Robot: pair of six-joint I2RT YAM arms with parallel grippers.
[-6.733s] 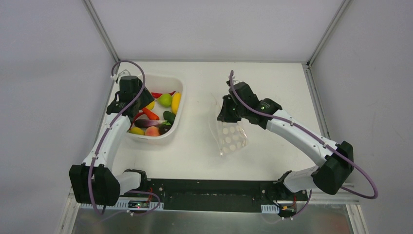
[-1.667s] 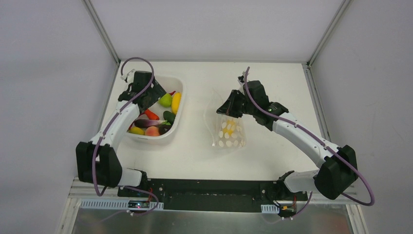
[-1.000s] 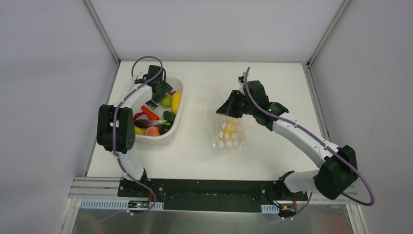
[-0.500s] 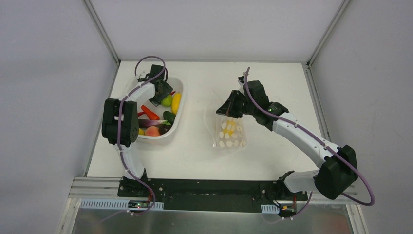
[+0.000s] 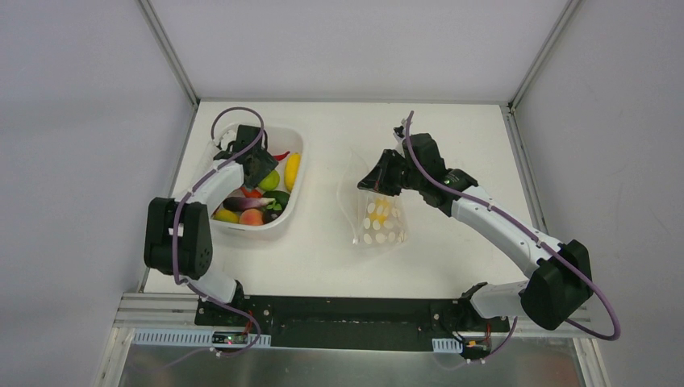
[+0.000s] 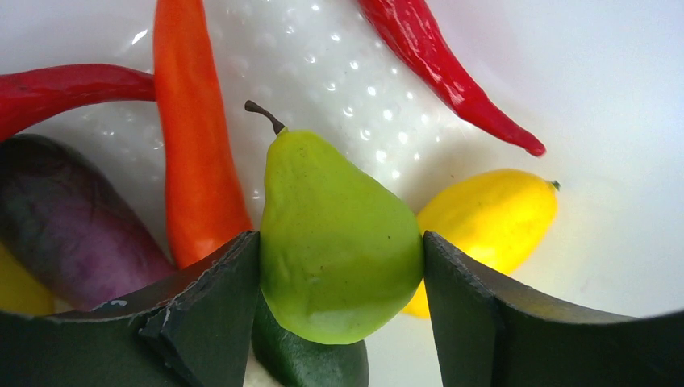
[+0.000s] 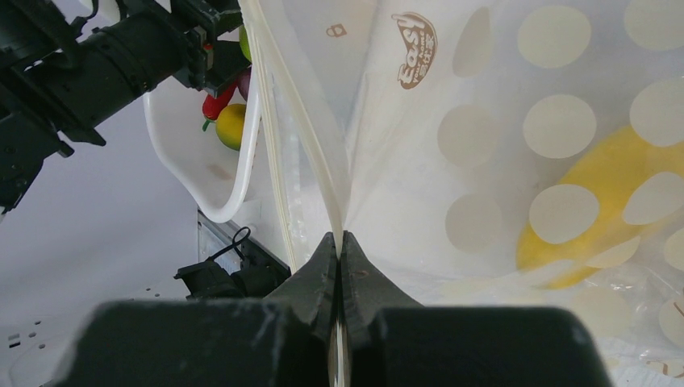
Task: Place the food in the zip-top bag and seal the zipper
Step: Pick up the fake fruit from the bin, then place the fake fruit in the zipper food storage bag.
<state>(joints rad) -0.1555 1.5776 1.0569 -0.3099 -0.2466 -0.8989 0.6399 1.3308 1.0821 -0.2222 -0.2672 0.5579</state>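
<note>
I logged one yellow piece [image 7: 601,189] in the bag [image 7: 492,137], its rim pinched tight by the right gripper [image 7: 339,242], and the left gripper [image 6: 340,246] clamping a pear [image 6: 331,201] in the tub [image 5: 295,142] among the other food [image 5: 252,216], so most loading and the zipper [image 7: 300,121] remained.

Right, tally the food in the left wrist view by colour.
red chillies: 2
orange pepper: 1
green pear: 1
dark green piece: 1
purple aubergine: 1
yellow fruits: 2
Total: 8
</note>
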